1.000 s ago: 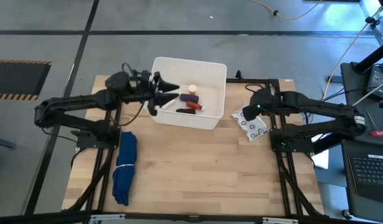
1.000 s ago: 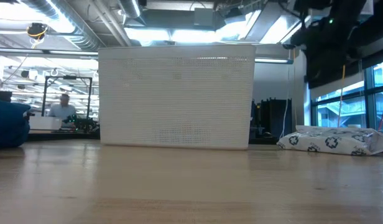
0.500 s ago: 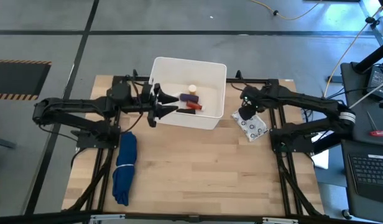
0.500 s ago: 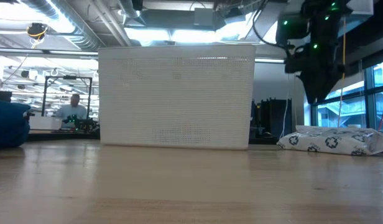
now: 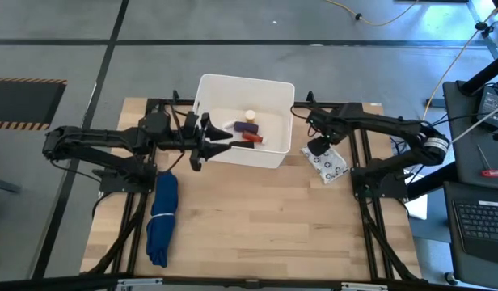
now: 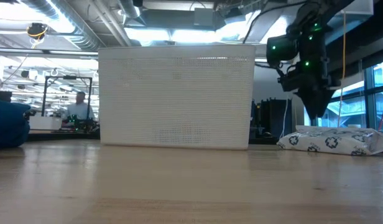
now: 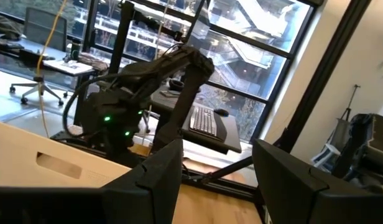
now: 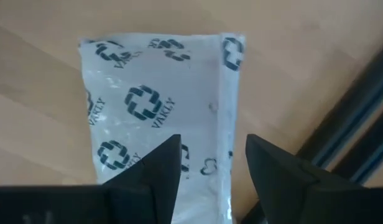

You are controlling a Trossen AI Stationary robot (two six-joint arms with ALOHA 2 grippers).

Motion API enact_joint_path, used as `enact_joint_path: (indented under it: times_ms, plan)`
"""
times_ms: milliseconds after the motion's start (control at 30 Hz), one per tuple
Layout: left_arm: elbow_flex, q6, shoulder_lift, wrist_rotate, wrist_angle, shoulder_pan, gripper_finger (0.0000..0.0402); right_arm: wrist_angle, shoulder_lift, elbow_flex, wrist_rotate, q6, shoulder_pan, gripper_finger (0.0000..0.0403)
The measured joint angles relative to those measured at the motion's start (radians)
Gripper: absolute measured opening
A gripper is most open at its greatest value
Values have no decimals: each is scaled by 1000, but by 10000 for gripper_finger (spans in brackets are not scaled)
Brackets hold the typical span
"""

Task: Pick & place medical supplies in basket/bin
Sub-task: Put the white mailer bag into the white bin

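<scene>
Right gripper (image 5: 318, 149), fingers apart and empty, poised directly above white printed packet (image 5: 327, 165) lying outside the tub.
Tub (image 5: 225, 153) holds a vial (image 5: 251, 116), purple oblong (image 5: 246, 127) and red tube (image 5: 251, 137); packet not yet placed. Left gripper (image 5: 225, 138), parted and empty, reaches over the tub's near corner.

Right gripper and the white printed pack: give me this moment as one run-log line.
right gripper: open, above white printed pack | pack: on table beside white tub | left gripper: open, at tub's left wall
</scene>
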Motion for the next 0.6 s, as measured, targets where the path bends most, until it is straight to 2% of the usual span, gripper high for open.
enact_joint_path:
  times_ms: [233, 600]
  plan:
    - [0, 0, 0, 0, 0, -4, 187, 26, 74, 0, -24, -41, -28, 171]
    - [0, -1, 0, -1, -4, -4, 187, 40, 123, 0, -27, -67, -50, 61]
